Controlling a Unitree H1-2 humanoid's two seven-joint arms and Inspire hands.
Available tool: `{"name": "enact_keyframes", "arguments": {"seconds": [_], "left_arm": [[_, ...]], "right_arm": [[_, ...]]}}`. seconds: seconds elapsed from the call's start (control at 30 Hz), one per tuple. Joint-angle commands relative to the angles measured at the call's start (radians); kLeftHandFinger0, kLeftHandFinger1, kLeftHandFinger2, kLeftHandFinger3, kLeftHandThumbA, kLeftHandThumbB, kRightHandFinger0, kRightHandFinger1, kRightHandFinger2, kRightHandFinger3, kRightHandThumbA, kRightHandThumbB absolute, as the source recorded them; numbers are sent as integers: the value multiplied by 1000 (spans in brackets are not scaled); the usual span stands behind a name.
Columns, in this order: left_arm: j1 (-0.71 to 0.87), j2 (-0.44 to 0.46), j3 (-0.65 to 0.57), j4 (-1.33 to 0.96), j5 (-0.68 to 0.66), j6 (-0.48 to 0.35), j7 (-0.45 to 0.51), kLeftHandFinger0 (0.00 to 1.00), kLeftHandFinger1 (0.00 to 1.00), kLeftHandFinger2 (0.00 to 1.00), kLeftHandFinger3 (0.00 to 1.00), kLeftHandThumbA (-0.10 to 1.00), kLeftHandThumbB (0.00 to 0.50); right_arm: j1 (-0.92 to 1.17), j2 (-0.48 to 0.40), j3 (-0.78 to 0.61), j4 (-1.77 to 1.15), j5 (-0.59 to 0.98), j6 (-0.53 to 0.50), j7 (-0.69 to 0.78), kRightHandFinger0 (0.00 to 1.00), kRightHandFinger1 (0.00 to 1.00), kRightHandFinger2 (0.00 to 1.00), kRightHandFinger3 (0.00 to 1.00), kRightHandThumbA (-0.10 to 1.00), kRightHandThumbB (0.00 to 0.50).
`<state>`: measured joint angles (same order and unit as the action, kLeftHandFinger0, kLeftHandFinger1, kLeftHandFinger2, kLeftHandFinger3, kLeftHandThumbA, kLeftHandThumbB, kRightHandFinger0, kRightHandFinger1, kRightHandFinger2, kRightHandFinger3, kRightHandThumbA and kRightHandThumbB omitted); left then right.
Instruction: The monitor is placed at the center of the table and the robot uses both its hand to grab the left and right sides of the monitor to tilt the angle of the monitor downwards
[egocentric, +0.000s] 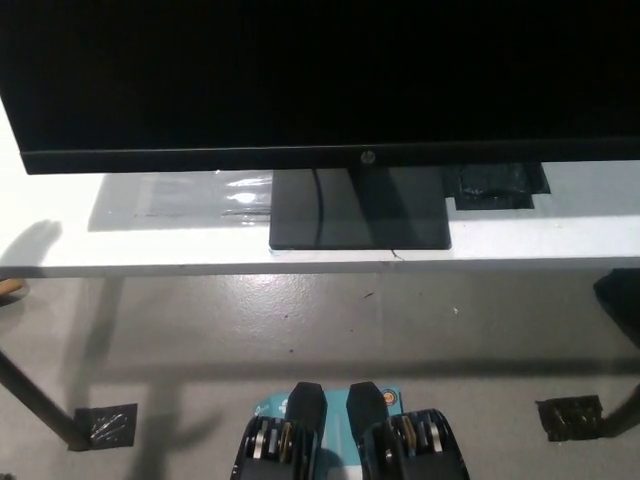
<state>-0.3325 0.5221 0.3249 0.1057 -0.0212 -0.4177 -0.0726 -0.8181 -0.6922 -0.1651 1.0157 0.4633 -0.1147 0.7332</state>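
Monitor: the monitor (320, 75) fills the whole top part of the view, its dark screen facing the camera and running off the top and right edges; its left lower corner shows at far left.
Bezel: a thin black bottom bezel crosses the picture, with a small round logo (366, 157) right of the middle.
Stand: the flat black base (358, 222) sits on the tabletop under the bezel, a little right of centre, its near edge just short of the tabletop's near edge.
Tabletop: the white tabletop (150, 235) runs left to right; a sheet of clear plastic (190, 195) lies left of the base, touching or just beside it.
Tape: a black patch (500, 188) lies on the tabletop right of the base, partly under the bezel.
Floor: grey floor (300, 320) lies nearer than the tabletop, with black tape patches at lower left (105, 425) and lower right (570, 417) by the table legs.
Hands: neither the white left hand nor the black right hand shows in the head view, so the state of the fingers cannot be told, nor whether anything is held.
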Motion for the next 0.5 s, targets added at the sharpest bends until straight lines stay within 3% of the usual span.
{"name": "enact_keyframes", "arguments": {"seconds": [0.0, 0.07, 0.2, 0.3, 0.37, 0.47], "left_arm": [[-11, 45, 4, -13, 11, -27, 2, 1000, 1000, 1000, 1000, 954, 409], [-11, 49, 6, -13, 10, -23, 1, 1000, 1000, 1000, 1000, 959, 417], [-8, 49, 1, -20, -10, -4, -12, 1000, 1000, 1000, 1000, 932, 421], [-7, 50, -3, -15, 27, -15, -3, 1000, 1000, 1000, 1000, 971, 394], [-4, 47, -5, -15, 30, -18, -3, 1000, 1000, 1000, 1000, 977, 402], [-5, 48, -8, -13, 27, -19, -5, 1000, 1000, 1000, 1000, 971, 406]], "right_arm": [[-28, -62, -18, 30, -30, -103, 39, 1000, 1000, 1000, 1000, 844, 445], [-29, -66, -24, 40, -38, -119, 27, 1000, 1000, 1000, 1000, 870, 412], [-10, -69, -42, 30, -36, -106, 19, 1000, 1000, 1000, 1000, 825, 444], [-6, -54, -45, 17, -35, -99, 29, 1000, 1000, 1000, 1000, 830, 468], [-8, -45, -45, 10, -39, -95, 27, 1000, 1000, 1000, 1000, 822, 483], [-25, -37, -49, 21, -32, -80, 46, 1000, 1000, 1000, 1000, 790, 481]]}}
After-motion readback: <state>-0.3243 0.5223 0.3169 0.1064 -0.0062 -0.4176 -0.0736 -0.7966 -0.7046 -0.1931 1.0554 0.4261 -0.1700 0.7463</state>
